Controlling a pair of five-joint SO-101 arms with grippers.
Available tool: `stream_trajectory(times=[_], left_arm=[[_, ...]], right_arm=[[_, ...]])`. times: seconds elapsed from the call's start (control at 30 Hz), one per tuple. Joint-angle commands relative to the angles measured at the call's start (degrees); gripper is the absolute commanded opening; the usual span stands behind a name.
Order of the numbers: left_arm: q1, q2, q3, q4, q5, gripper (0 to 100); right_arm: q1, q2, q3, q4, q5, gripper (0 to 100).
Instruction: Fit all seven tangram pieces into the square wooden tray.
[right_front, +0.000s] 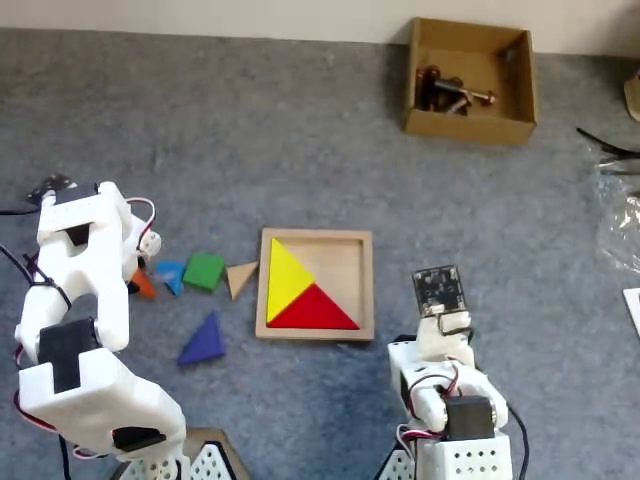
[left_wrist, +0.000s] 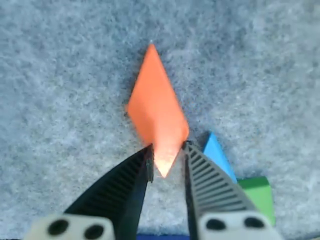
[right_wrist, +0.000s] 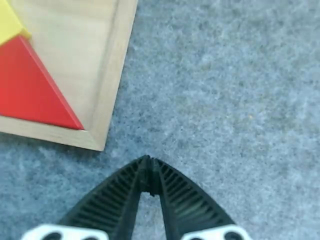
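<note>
The square wooden tray (right_front: 345, 250) holds a yellow triangle (right_front: 285, 273) and a red triangle (right_front: 313, 310). Left of it on the grey carpet lie a tan triangle (right_front: 240, 277), a green square (right_front: 204, 271), a light blue triangle (right_front: 170, 273), a dark blue triangle (right_front: 203, 341) and an orange parallelogram (right_front: 143, 285). My left gripper (left_wrist: 167, 152) pinches the near tip of the orange parallelogram (left_wrist: 156, 115), which rests on the carpet, with the light blue triangle (left_wrist: 217, 155) and green square (left_wrist: 257, 195) beside it. My right gripper (right_wrist: 150, 162) is shut and empty, just off the tray's corner (right_wrist: 107, 125).
A cardboard box (right_front: 470, 122) with metal bits stands at the back right. Dark cables (right_front: 610, 150) and a plastic bag (right_front: 622, 232) lie at the right edge. Bare carpet stretches behind the tray and to its right.
</note>
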Motion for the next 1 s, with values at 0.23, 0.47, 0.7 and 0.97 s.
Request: stream_trajectory(times=[0.23,0.47,0.7,0.97], left_arm=[[1.9,-1.0,-1.5,-0.2,0.1,0],[6.8,-1.9,-4.8,-0.1,-7.0,0],[15.4,-1.8,-5.8,-0.1,-28.2,0],[14.8,-2.0,-6.5,-0.1,-33.6,0]], right_arm=[[-0.6,-0.5,6.7,-1.0,-0.4,0.5],[-0.6,-0.5,6.7,-1.0,-0.4,0.5],[-0.6,-0.5,6.7,-1.0,-0.4,0.5],[-0.6,-0.5,6.7,-1.0,-0.4,0.5]])
